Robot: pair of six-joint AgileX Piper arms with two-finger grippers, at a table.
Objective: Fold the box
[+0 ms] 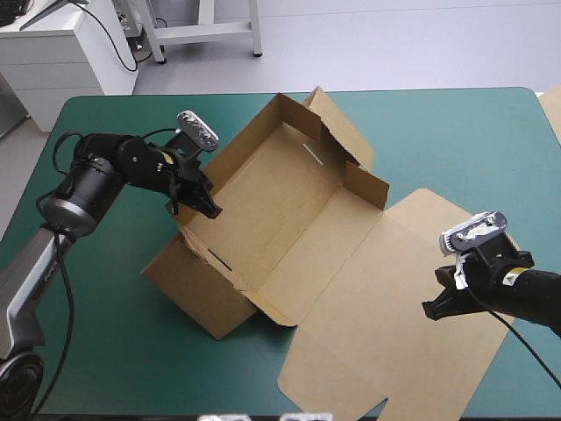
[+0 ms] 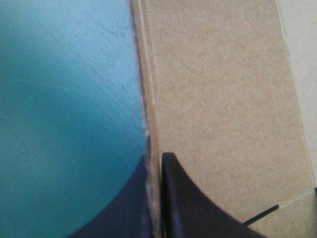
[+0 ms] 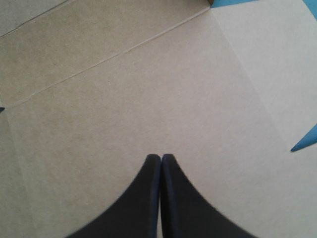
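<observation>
I've the left gripper point(image 1: 206, 203) clamped on the box point(image 1: 289, 219); right gripper point(image 1: 436, 309) pinched together over the flat lid point(image 1: 394, 289). Walls up, I'd say; tucking left.

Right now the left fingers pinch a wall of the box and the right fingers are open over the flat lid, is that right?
No: the right fingers are shut, meeting in a point over the lid, as the right wrist view shows. The left fingers do pinch a wall of the box.
</observation>
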